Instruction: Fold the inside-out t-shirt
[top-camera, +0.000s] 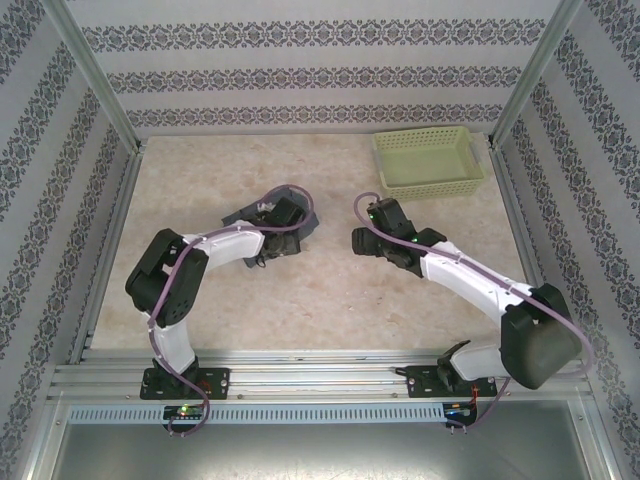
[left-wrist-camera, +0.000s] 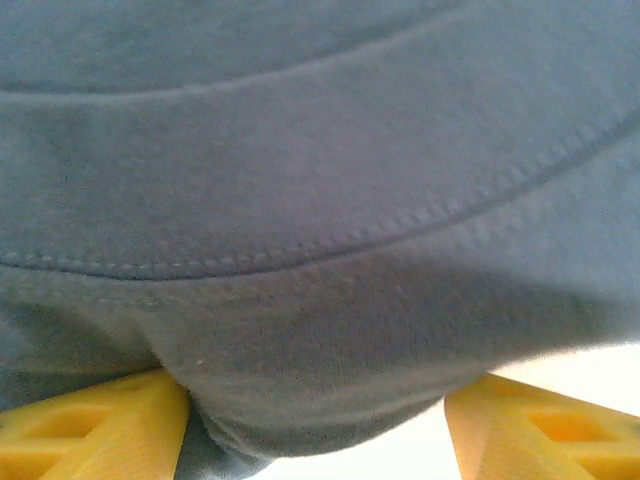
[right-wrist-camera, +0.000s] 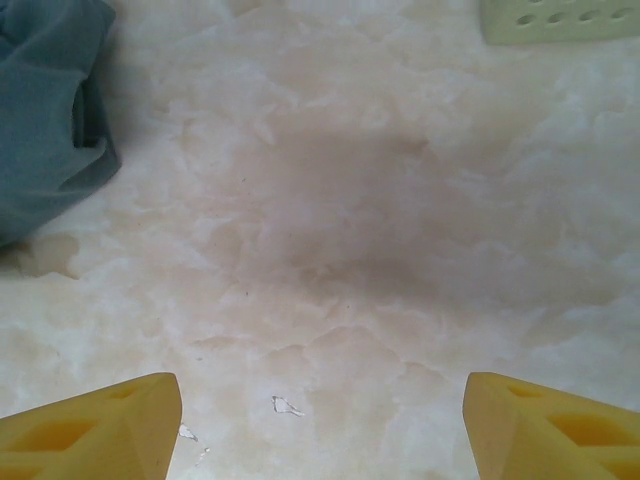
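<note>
T-shirt place: the inside-out t-shirt (top-camera: 306, 214) is lying in a crumpled heap on the table (top-camera: 330, 300), a little left of the middle and well apart from the light green basket (top-camera: 428, 162) at the far right.
Left gripper: the left gripper (left-wrist-camera: 315, 440) is standing right over the heap with its jaws wide apart. A fold of cloth with a stitched hem is bulging between the yellow fingers (left-wrist-camera: 90, 430), but they are not pinching it.
Right gripper: the right gripper (right-wrist-camera: 320, 430) is hovering over bare table just beside the heap, jaws wide apart, holding nothing.
Step in hand: I am judging that folding is not begun; the shirt is needing to be spread flat first.
Next move: it is calling for each gripper closing on a separate edge, then drawing the cloth apart.
Hard to see: the left arm is covering much of the heap from above, so I cannot tell collar from sleeves. The left wrist view is too close and blurred to say which hem this is.
</note>
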